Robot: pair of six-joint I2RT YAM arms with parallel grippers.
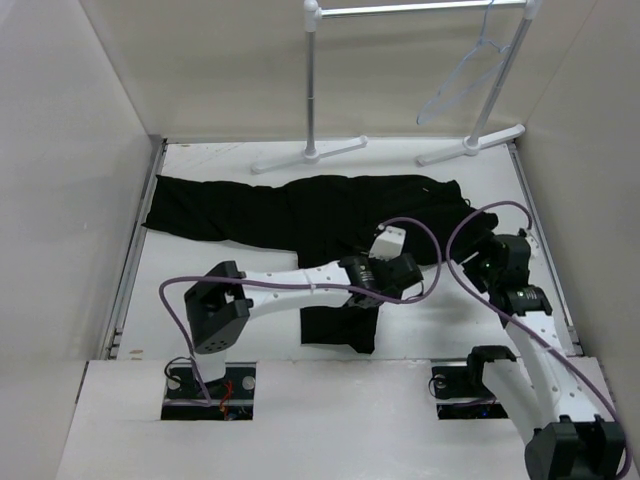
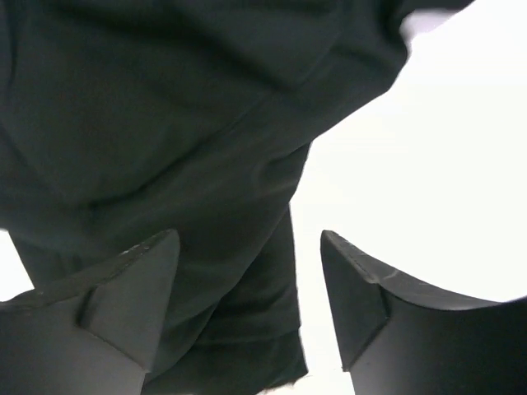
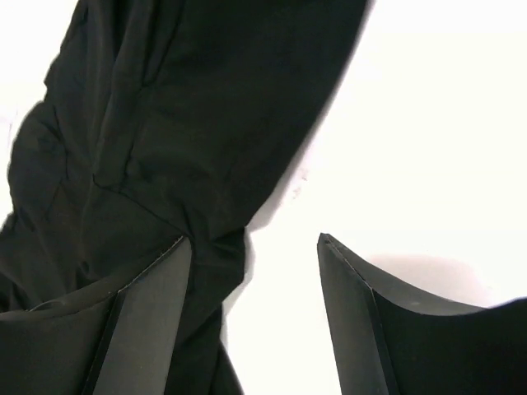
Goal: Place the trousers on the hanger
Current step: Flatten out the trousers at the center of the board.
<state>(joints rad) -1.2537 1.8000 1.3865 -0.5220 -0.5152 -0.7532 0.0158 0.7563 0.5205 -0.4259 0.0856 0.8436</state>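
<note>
the trousers (image 1: 300,210) are matt black cloth, soft and creased, with no sheen. the hanger (image 1: 455,85) looks like thin, pale, see-through plastic. the rail (image 1: 420,8) is shiny metal on smooth grey metal posts (image 1: 312,80). the table (image 1: 200,165) is smooth matt white. the fingers (image 2: 123,288) are dark, matt, faintly grainy plastic.

Black cloth on white, with pale fittings behind.
The trousers (image 1: 300,210) are seen as plain black and unpatterned; the hanger (image 1: 462,80) is rendered pale and translucent. The table (image 1: 430,320) is shown white, the garment rack (image 1: 312,90) grey and white, the cables (image 1: 260,283) purple, the left arm (image 1: 300,272) white with black joints.
</note>
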